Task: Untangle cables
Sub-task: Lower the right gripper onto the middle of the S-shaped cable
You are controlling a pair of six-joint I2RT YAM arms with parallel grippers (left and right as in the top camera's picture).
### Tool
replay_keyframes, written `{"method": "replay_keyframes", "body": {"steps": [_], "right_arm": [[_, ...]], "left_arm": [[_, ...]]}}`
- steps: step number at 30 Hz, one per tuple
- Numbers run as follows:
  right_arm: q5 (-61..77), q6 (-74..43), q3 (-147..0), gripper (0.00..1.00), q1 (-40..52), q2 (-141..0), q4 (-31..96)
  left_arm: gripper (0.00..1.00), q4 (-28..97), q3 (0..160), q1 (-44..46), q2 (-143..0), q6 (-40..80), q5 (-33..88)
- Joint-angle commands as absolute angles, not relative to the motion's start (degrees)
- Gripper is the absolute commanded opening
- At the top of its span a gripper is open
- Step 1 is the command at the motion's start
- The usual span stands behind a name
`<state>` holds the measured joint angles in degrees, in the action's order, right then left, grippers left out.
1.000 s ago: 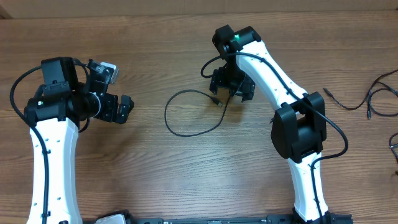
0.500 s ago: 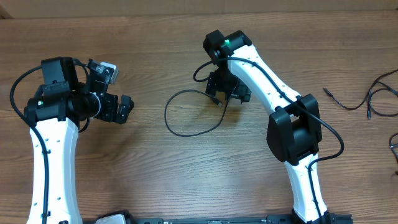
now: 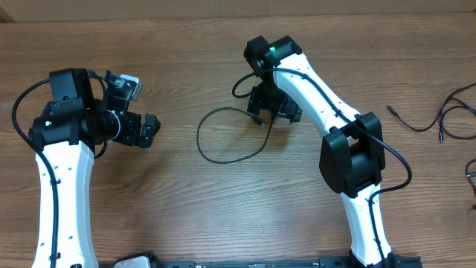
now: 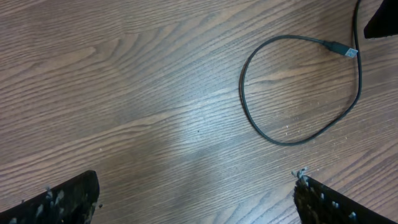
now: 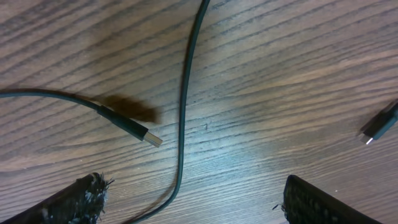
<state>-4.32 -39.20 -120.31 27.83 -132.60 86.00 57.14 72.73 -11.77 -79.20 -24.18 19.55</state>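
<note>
Jaws of the left gripper (image 3: pixel 149 131) and right gripper (image 3: pixel 272 112) stood apart, empty, and we saw one looped cable (image 3: pixel 198 138) at the worktop (image 3: pixel 223 216) middle, other cables (image 3: pixel 416 129) near its right edge.

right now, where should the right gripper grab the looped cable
Take the stiff plug at the looped cable's free end, from straight above, closing across its narrow width. It lies flat on the table, just ahead of the right gripper, whose jaws stand open.
</note>
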Motion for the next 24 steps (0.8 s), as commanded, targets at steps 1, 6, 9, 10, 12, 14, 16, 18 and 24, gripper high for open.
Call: {"method": "replay_keyframes", "body": {"steps": [1, 6, 9, 10, 12, 14, 16, 18, 24], "right_arm": [[-4.69, -39.20, -120.01, 0.90, 27.75, -129.86, 85.84], [-4.45, -39.18, -120.01, 0.91, 27.99, -129.84, 83.48], [-4.45, -39.18, -120.01, 0.91, 28.58, -129.51, 81.36], [-4.43, -39.18, -120.01, 0.91, 28.84, -129.27, 80.68], [-4.45, -39.20, -119.96, 0.91, 29.26, -128.33, 79.55], [-4.47, -39.20, -119.79, 0.91, 29.54, -126.69, 79.00], [-4.47, -39.22, -118.30, 0.94, 29.63, -123.76, 77.73], [-4.45, -39.22, -115.20, 0.99, 29.61, -119.94, 75.37], [-5.26, -39.22, -101.58, 1.00, 29.63, -109.60, 67.29]], "left_arm": [[1.00, 56.95, 72.88, -11.99, -79.44, -24.86, 20.40], [1.00, 56.95, 72.88, -11.99, -79.44, -24.86, 20.40], [1.00, 56.95, 72.88, -11.97, -79.44, -24.86, 20.40], [1.00, 56.95, 72.88, -11.99, -79.44, -24.86, 20.40], [1.00, 56.95, 72.88, -11.99, -79.44, -24.86, 20.40], [1.00, 56.95, 72.88, -11.99, -79.44, -24.86, 20.40], [1.00, 56.95, 72.88, -11.99, -79.44, -24.86, 20.40], [1.00, 56.95, 72.88, -11.97, -79.44, -24.86, 20.40], [1.00, 56.95, 72.88, -11.97, -79.44, -24.86, 20.40]]}}
